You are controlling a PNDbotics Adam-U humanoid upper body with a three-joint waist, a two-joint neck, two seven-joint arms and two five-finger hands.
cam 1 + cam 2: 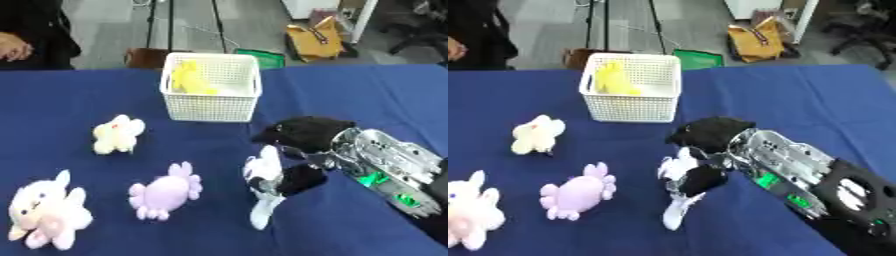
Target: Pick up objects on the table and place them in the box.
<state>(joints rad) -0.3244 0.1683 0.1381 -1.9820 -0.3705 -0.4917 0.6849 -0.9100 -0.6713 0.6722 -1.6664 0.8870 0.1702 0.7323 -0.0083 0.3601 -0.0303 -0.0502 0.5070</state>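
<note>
As fingers curl, right robot hand [302, 150] grasping white plush toy [264, 182], on table

open cloth [350, 95] right of basket [211, 107]

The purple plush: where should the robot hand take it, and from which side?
Across the round body of the purple plush, coming from above with thumb and fingers on its two long sides. It lies flat on the table with small limbs ringing a plump middle, the only part bulky enough to pinch. Clear cloth surrounds it.
</note>
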